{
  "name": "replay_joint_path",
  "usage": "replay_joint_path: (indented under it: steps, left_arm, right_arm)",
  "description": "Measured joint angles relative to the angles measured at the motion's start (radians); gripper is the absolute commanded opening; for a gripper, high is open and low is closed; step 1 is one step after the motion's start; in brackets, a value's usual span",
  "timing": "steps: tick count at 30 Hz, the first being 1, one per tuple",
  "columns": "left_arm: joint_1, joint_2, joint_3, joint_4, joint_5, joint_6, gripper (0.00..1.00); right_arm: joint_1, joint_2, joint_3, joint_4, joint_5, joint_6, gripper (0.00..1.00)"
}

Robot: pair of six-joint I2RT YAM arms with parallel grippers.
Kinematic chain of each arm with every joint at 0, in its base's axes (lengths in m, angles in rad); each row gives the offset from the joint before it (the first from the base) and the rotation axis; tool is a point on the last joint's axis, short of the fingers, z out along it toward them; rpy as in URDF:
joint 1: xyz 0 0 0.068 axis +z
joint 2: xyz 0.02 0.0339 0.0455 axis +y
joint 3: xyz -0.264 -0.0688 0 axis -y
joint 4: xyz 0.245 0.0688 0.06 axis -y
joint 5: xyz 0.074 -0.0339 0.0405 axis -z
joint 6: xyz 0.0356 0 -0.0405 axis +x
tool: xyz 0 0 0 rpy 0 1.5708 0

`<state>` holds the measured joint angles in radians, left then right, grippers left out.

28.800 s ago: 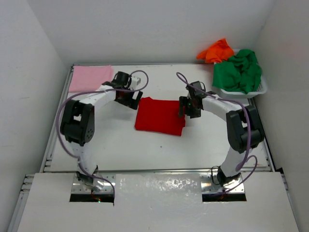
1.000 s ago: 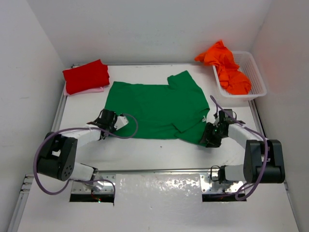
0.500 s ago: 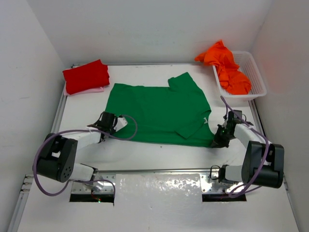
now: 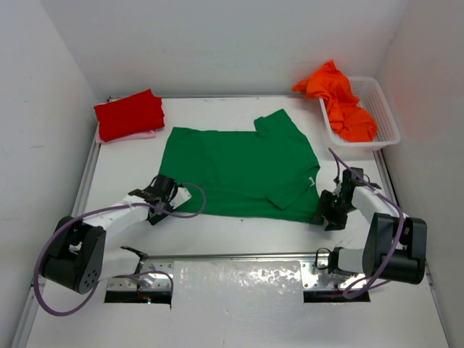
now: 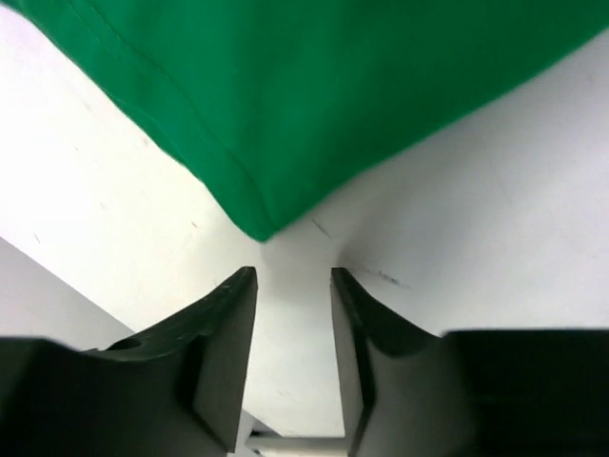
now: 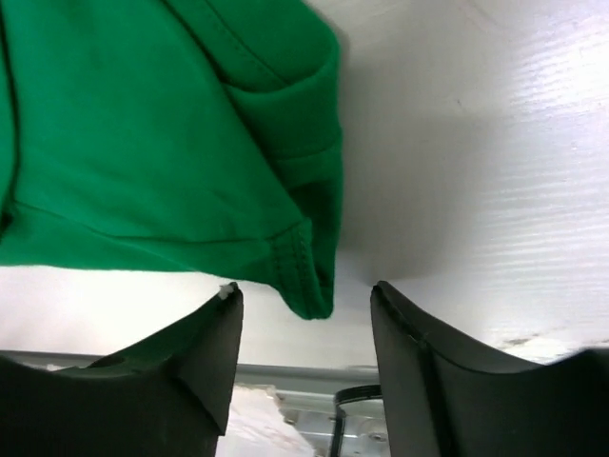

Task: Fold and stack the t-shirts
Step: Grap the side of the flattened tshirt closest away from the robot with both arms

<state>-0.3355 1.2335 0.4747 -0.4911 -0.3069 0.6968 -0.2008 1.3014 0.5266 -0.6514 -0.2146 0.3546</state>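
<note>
A green t-shirt (image 4: 239, 170) lies spread flat mid-table, one sleeve folded over its right side. My left gripper (image 4: 168, 197) sits low at its near left corner, open and holding nothing; in the left wrist view that corner (image 5: 262, 224) lies just ahead of the left gripper (image 5: 293, 284). My right gripper (image 4: 324, 210) stands open at the near right corner. The hemmed corner (image 6: 309, 290) reaches between the tips of the right gripper (image 6: 304, 297), apart from both fingers. A folded red t-shirt (image 4: 129, 112) rests on a pink one (image 4: 138, 135) at the far left. An orange t-shirt (image 4: 341, 98) spills from the basket.
The white mesh basket (image 4: 386, 123) stands at the far right corner against the wall. White walls close in the table on three sides. A metal rail (image 4: 232, 255) runs along the near edge in front of the arm bases.
The shirt's near right corner, bunched a second ago, now lies drawn out flat. Both grippers have let go of the near corners and stand open just off them.
</note>
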Motion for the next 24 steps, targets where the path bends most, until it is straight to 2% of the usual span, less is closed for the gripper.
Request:
replay_joint_path:
  steps: [5, 7, 10, 12, 14, 17, 24]
  left_arm:
    - [0.028, -0.011, 0.052, -0.086, -0.020, -0.015, 0.42]
    - [0.080, -0.023, 0.129, -0.123, -0.012, -0.010, 0.39]
    - [0.143, -0.025, 0.285, -0.142, 0.030, -0.011, 0.35]
    - [0.169, -0.004, 0.391, -0.135, 0.073, -0.029, 0.35]
    - [0.174, 0.045, 0.463, -0.118, 0.111, -0.051, 0.35]
    - [0.180, 0.143, 0.493, -0.088, 0.150, -0.076, 0.37]
    - [0.185, 0.353, 0.500, -0.097, 0.240, -0.116, 0.37]
  right_arm:
    - [0.000, 0.006, 0.074, -0.067, 0.031, -0.022, 0.59]
    - [-0.001, 0.003, 0.147, -0.093, 0.056, -0.032, 0.56]
    - [0.000, -0.021, 0.269, -0.106, 0.095, -0.044, 0.47]
    - [0.000, -0.042, 0.333, -0.086, 0.102, -0.047, 0.45]
    - [0.003, -0.050, 0.366, -0.056, 0.092, -0.046, 0.46]
    - [0.023, -0.017, 0.398, -0.023, 0.074, -0.046, 0.47]
    - [0.126, 0.217, 0.461, 0.050, -0.005, -0.047, 0.47]
